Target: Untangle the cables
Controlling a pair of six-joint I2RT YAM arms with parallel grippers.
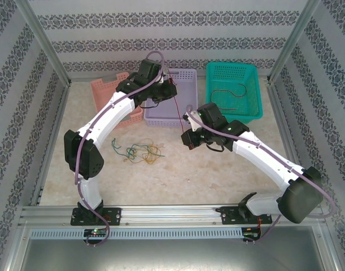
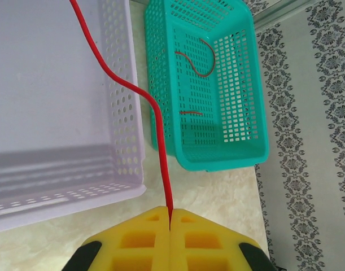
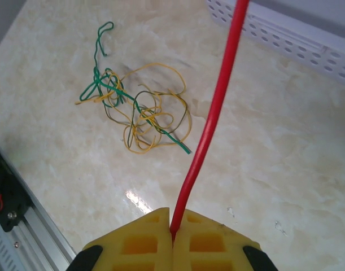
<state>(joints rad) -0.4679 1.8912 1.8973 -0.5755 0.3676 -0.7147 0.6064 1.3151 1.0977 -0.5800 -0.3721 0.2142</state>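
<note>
The left claw (image 2: 170, 213) is clenched on a red cable (image 2: 158, 135); its yellow fingertips (image 2: 144, 228) are pressed together with the strand pinched in the seam. From there the cable climbs across the corner of the lilac basket (image 2: 127, 84) and out of the top of the left wrist view. Beside that basket stands a teal basket (image 2: 217, 161), and on its perforated floor lies a thin reddish-brown cable (image 2: 206, 62), partly hidden by the mesh.

The right claw (image 3: 172, 217) grips the same red cable (image 3: 209, 124) — its yellow pads (image 3: 141, 240) are closed around it, and the strand rises in a gentle bend toward the lilac basket (image 3: 285, 34). Well apart from it, on the marbled surface (image 3: 274, 169), lies a loose tangle (image 3: 138, 113) of green, yellowish and dark strands knotted through one another, with one green end trailing away from the clump.

From above, the left claw (image 1: 170, 82) hovers over the lilac basket (image 1: 186, 76) and the right claw (image 1: 185, 129) sits just in front of it, though its fingertips are hard to make out here. The red cable (image 1: 178, 110) runs as a thin line between the two. The tangle (image 1: 139, 151) rests on the surface (image 1: 206, 175) near the left arm, the teal basket (image 1: 257, 93) stands to the right, and a pink basket (image 1: 104, 93) sits partly behind the left arm.
</note>
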